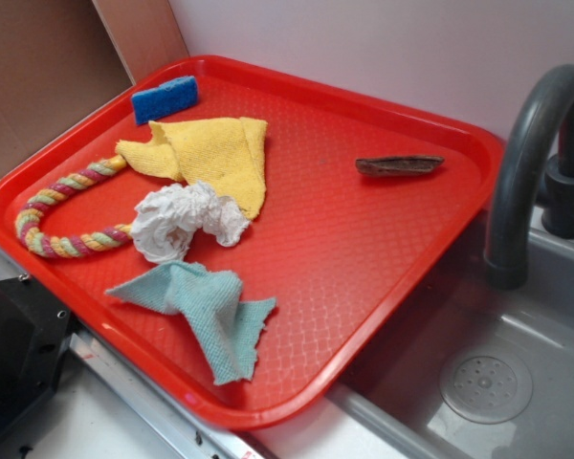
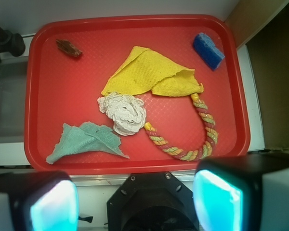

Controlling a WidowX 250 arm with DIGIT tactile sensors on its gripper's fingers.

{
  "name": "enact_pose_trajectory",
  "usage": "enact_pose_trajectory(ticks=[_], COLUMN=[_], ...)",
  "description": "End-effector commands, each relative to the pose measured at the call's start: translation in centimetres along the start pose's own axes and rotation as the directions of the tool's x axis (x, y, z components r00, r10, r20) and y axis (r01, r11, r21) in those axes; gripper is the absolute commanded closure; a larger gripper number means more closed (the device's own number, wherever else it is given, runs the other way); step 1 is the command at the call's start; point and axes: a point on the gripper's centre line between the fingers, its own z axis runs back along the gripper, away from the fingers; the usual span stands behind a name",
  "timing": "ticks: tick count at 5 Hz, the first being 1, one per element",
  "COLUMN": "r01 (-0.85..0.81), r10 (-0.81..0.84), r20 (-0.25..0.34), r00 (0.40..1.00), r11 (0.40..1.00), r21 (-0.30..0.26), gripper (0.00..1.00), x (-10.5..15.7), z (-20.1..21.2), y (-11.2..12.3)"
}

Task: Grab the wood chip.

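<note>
claw spread wide, wrist view only

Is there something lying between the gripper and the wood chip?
Nothing touches the wood chip; bare tray surrounds it. The open gripper sits beyond the near rim; the teal cloth lies roughly between them.

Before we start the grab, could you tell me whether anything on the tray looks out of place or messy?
Nothing is spilled or broken. The wood chip lies alone on bare red tray, apart from the crumpled cloths.
</note>
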Motion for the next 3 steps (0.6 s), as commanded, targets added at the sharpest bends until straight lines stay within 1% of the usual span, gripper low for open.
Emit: enact_pose_trajectory(ticks=[1, 2, 3], r01=[0.000, 0.064, 0.120], r10=[0.000, -0.064, -0.121], r20=[0.000, 0.012, 0.047], r00=[1.000, 0.998, 0.992], r11=[1.000, 0.998, 0.993], r21=[0.000, -0.027, 0.025], gripper=[0.00, 0.00, 0.00], x=[0.0, 2.4, 5.2], z=[0.0, -1.1, -2.0], y=[0.0, -0.2, -0.4])
